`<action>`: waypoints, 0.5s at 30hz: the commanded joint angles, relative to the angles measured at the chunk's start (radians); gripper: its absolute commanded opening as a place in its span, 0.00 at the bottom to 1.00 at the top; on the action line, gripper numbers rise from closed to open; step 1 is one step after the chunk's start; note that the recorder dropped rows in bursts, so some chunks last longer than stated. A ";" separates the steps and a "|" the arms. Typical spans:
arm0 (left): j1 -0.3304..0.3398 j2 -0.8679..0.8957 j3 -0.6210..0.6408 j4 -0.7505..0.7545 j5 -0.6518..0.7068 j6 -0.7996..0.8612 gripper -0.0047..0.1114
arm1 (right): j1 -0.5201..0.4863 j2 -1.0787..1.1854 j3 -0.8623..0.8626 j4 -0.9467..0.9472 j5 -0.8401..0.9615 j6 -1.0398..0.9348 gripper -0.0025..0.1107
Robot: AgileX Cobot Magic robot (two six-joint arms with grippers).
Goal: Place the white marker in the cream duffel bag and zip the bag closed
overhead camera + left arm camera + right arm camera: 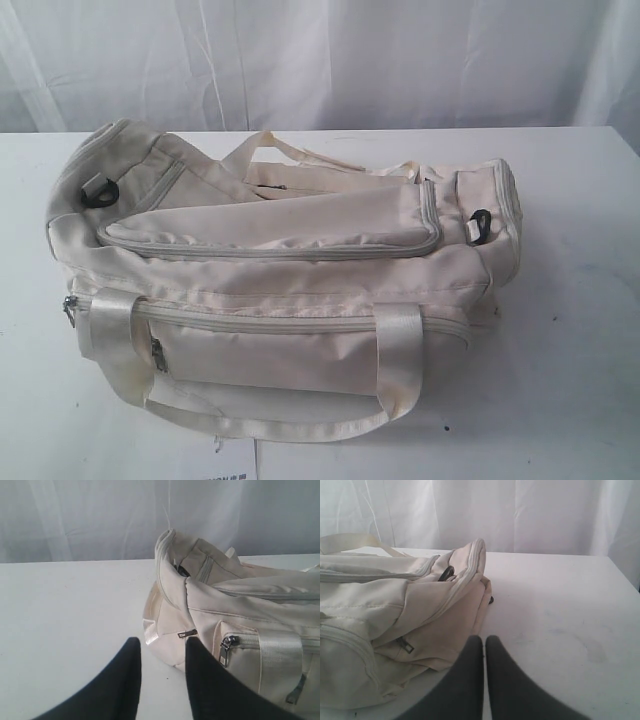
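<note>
The bag [280, 280] is sitting on the table [580, 350]. The left gripper [162, 642] is hovering by one end, jaws partly apart, empty; the right gripper [483, 639] is hovering by the other, jaws pressed together, gripping nothing.

No legible writing anywhere.
A trace of dark print on the white sheet [228, 472] at the lower edge of the exterior view is cut off and too small to read. The small dark tab [187, 633] sewn on the end of the cream duffel bag [240, 615] shows no letters that can be made out.
</note>
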 commanded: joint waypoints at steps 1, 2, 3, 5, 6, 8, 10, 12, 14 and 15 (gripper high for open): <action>-0.002 -0.005 0.054 -0.027 -0.042 -0.013 0.35 | -0.005 -0.007 0.006 0.002 -0.007 0.004 0.05; -0.002 -0.005 0.060 -0.036 -0.048 -0.023 0.35 | -0.005 -0.007 0.006 0.002 -0.007 0.004 0.05; -0.002 -0.005 0.061 -0.036 -0.048 -0.032 0.35 | -0.005 -0.007 0.006 0.002 -0.007 0.004 0.05; -0.002 -0.005 0.061 -0.036 -0.048 -0.032 0.35 | -0.005 -0.007 0.006 0.002 -0.007 0.004 0.05; -0.002 -0.005 0.061 -0.036 -0.048 -0.032 0.35 | -0.005 -0.007 0.006 0.002 -0.007 0.004 0.05; -0.002 -0.005 0.066 -0.036 -0.050 -0.023 0.35 | -0.005 -0.007 0.006 0.002 -0.007 0.004 0.05; -0.002 -0.005 0.085 -0.036 -0.055 -0.024 0.35 | -0.005 -0.007 0.006 0.002 -0.007 0.004 0.05; -0.002 -0.005 0.085 -0.036 -0.057 -0.030 0.35 | -0.005 -0.007 0.006 0.002 -0.007 0.004 0.05; -0.002 -0.005 0.085 -0.036 -0.017 -0.030 0.35 | -0.005 -0.007 0.006 0.002 -0.007 0.004 0.05; -0.002 -0.005 0.085 -0.036 -0.014 -0.030 0.35 | -0.005 -0.007 0.006 0.002 -0.007 0.004 0.05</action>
